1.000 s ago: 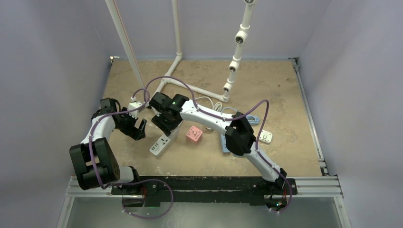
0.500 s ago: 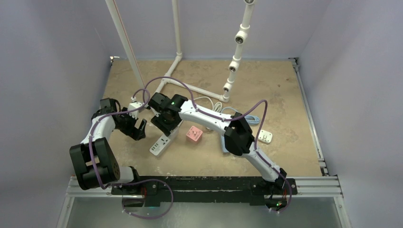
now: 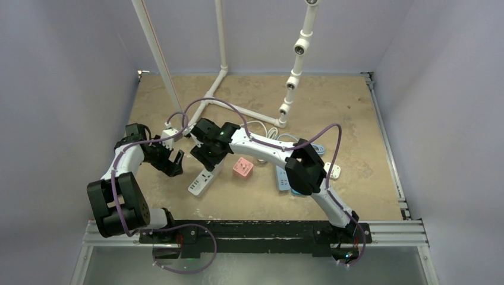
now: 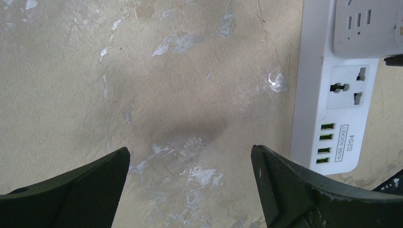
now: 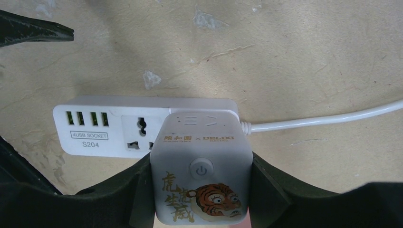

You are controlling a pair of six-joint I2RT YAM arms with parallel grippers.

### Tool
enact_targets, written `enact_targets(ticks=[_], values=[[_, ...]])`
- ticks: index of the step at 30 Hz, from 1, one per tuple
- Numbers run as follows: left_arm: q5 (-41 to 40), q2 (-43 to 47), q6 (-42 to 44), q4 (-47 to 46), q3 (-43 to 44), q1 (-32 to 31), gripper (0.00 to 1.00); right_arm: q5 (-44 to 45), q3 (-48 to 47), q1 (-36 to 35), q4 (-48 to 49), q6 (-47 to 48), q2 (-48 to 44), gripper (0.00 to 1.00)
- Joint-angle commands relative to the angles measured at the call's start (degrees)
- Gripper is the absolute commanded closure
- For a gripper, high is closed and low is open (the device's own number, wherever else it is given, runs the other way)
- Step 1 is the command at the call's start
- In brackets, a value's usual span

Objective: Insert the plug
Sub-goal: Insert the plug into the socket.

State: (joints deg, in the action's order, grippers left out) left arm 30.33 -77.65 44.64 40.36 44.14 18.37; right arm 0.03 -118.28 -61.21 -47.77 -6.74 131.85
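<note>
The plug (image 5: 202, 166) is a white cube with a power button and a tiger picture. My right gripper (image 5: 200, 164) is shut on its two sides. It sits over the far universal socket of the white power strip (image 5: 95, 130), hiding that end; whether it is seated I cannot tell. In the top view the right gripper (image 3: 209, 155) hangs over the strip (image 3: 199, 182). My left gripper (image 4: 190, 166) stands open over bare table just left of the strip (image 4: 332, 109), holding nothing; the plug (image 4: 366, 28) shows at the top right there.
A pink cube (image 3: 242, 167) lies right of the strip, with a blue power strip (image 3: 283, 178) and a small white adapter (image 3: 333, 171) further right. A white cord (image 5: 323, 118) runs off to the right. White pipe frames (image 3: 221, 89) stand behind.
The right arm's elbow has moved a little to the right and its wrist has shifted slightly with the plug still gripped. The left arm has stayed where it was, open.
</note>
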Motion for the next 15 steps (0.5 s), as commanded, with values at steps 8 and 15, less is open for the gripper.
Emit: enact_targets(ticks=[8,15], values=[[2.51,2.65,1.57,2.38,2.85,0.27,0.02,-7.29,24.79,-0.66,6.20,-2.86,-1.74,1.00],[2.44,2.68,1.76,3.12,3.46,0.29,0.02,-6.24,35.54,-0.64,15.73,-4.08,-4.87,1.00]])
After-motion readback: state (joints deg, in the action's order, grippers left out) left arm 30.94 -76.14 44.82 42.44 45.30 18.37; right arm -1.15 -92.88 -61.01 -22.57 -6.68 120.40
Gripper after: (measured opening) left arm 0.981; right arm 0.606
